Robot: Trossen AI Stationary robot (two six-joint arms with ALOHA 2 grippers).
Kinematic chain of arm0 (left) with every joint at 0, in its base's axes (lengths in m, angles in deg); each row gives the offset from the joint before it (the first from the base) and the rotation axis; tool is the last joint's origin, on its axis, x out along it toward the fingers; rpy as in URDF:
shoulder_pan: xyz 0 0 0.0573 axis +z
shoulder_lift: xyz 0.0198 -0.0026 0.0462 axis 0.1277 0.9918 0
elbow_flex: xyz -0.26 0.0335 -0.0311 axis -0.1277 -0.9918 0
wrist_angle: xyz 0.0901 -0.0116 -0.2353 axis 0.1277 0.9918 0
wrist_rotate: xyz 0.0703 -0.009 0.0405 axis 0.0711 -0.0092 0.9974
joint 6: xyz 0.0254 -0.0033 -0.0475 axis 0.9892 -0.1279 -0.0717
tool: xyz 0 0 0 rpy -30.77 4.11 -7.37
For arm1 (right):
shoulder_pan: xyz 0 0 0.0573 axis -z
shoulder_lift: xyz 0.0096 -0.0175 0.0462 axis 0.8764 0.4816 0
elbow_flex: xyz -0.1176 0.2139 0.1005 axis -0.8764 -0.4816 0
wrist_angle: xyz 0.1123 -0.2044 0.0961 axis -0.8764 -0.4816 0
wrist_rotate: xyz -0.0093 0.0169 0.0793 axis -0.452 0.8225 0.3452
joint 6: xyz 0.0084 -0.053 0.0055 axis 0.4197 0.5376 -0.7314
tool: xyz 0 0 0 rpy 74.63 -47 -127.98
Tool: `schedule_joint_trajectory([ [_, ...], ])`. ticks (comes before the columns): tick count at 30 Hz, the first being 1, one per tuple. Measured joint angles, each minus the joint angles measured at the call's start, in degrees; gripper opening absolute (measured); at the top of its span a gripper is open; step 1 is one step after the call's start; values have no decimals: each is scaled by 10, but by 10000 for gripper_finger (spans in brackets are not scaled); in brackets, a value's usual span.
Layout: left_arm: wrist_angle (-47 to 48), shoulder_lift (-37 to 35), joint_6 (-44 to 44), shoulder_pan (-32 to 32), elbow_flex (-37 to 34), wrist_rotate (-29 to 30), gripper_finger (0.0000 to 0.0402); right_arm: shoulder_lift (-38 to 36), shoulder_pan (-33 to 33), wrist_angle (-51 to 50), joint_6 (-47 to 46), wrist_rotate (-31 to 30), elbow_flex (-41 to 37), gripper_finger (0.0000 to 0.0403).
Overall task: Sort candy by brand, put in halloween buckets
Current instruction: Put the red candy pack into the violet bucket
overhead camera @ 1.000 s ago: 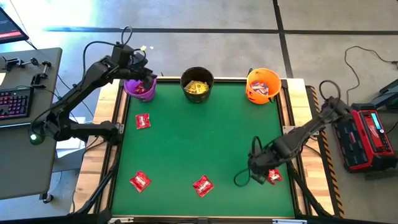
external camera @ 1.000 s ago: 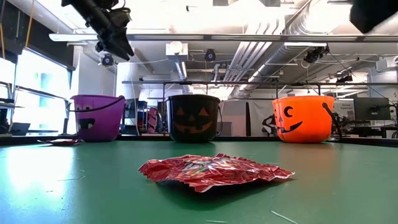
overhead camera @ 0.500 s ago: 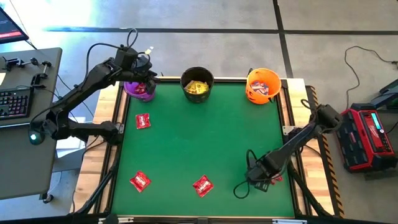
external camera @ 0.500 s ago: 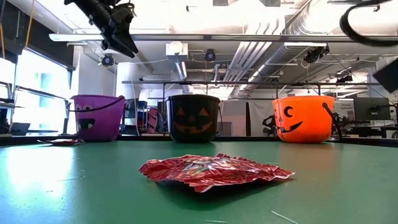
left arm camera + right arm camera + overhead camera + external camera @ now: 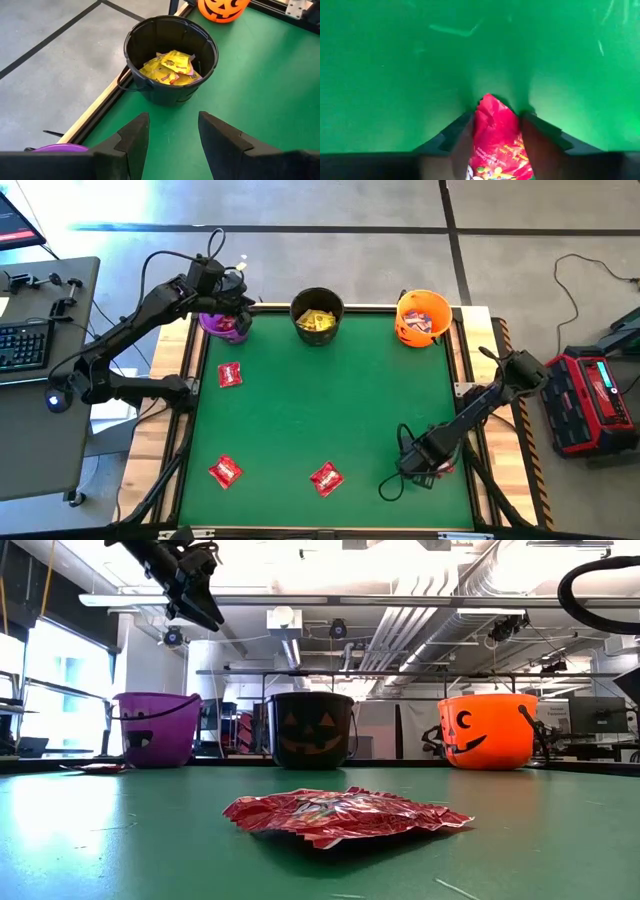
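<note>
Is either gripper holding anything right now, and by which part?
The right gripper, low at the table's near right, has a red candy packet between its fingers, closing on its end. The left gripper, above the purple bucket, is open and empty.

Purple bucket [image 5: 224, 323], black bucket [image 5: 318, 316] with yellow packets [image 5: 170, 68], orange bucket [image 5: 423, 317] along counter's far edge; three red packets [image 5: 325, 478] flat on counter, a fourth between right fingers [image 5: 457, 137].
</note>
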Motion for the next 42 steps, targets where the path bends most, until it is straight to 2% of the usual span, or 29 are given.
schedule_joint_trajectory([
  [6,0,0,0,0,0,0,161,-1,0,2,-6,6,1,35],
  [8,0,0,0,0,0,0,161,-3,3,-7,-7,-4,8,10],
  [17,-1,0,0,0,0,-1,161,-66,32,-29,-13,-113,63,2],
  [24,-10,0,-3,-7,0,-33,161,-160,97,8,3,-244,99,1],
  [28,-20,0,-20,-18,0,-106,161,-216,157,96,54,-311,102,0],
  [32,-65,0,-55,-31,0,-181,161,-248,234,225,151,-323,102,0],
  [35,-117,0,-95,-41,0,-213,161,-251,290,328,226,-316,102,0],
  [42,-220,1,-171,-58,0,-285,161,-251,405,563,348,-245,102,0],
])
